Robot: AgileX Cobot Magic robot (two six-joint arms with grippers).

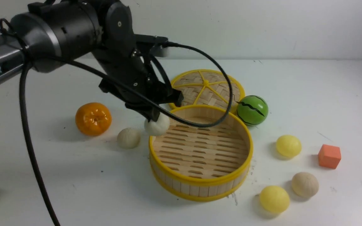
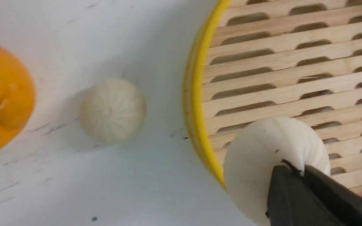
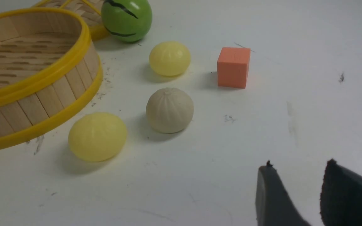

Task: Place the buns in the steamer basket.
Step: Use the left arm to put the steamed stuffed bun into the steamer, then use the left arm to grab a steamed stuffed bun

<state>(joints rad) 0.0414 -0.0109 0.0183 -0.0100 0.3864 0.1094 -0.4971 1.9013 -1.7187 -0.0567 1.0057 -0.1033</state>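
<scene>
Left of the left pincer point(image 1: 154, 117) sits the orange point(image 1: 93, 119). A loose pleated bun point(image 1: 128, 137) lies closer in, crown upward. The left pincer is clamped on the white bun point(image 1: 157, 125). The bun is round, with no long axis. It hangs over the left rim of the steamer basket point(image 1: 201, 182). Behind the pincer lies the woven lid point(image 1: 206, 88). To its right are the green striped ball point(image 1: 252, 110), two yellow buns point(image 1: 288, 146) point(image 1: 274, 199), a tan pleated bun point(image 1: 305, 184) and an orange cube point(image 1: 329, 156). The right pincer point(image 3: 297, 175) stands parted and empty above the table, with the tan bun ahead of it.
</scene>
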